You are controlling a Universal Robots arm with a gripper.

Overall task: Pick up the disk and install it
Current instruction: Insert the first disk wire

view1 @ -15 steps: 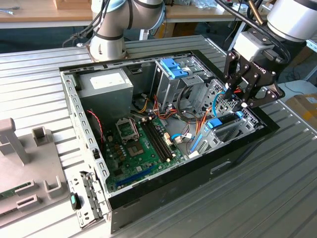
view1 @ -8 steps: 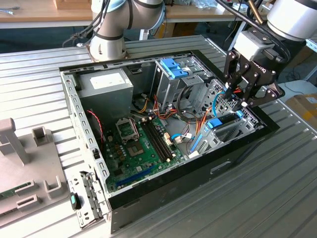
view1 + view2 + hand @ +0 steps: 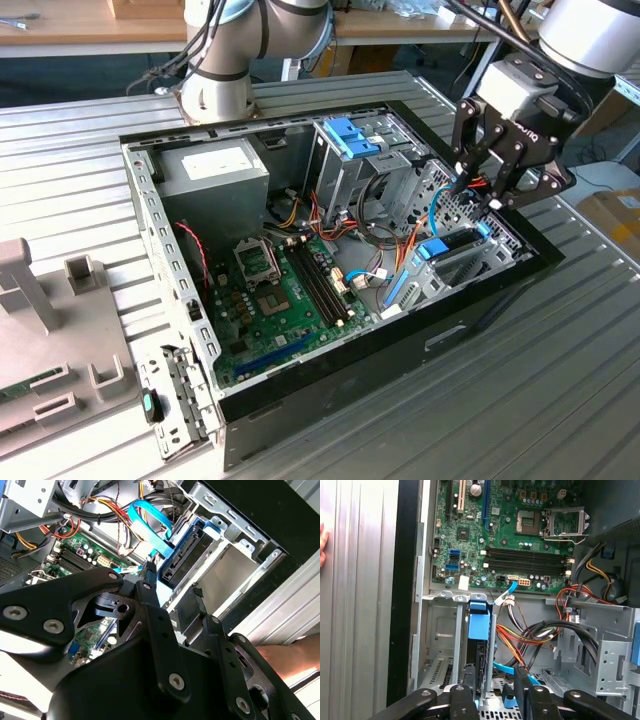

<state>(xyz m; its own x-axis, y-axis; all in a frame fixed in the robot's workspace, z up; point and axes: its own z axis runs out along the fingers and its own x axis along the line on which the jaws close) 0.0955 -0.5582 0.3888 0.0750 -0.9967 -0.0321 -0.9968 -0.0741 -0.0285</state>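
At 3 o'clock in the exterior view, the gripper [image 3: 482,197] hangs just above the open case [image 3: 400,340]. Its jaws are spread and nothing is between them. The disk [image 3: 447,249] lies apart from the fingertips, toward 7 o'clock from them. It sits down inside the low metal bay [image 3: 478,266] at the case's edge, on the exterior view's right.

In the first wrist view the light-blue carrier stands between the bay's grey rails. The two black fingers [image 3: 462,700] are set one to each side of it and do not touch it. In the second wrist view the disk's dark body is framed by the blue plastic, and a blue cable [image 3: 150,522] passes just beside its end.

The motherboard [image 3: 285,295] lies at 9 o'clock from the disk. The tall cage [image 3: 345,170] with its blue bracket stands at 11 o'clock from it. The case rests on a ribbed table [image 3: 520,400]. In the second wrist view a person's hand [image 3: 290,655] is outside the case wall.
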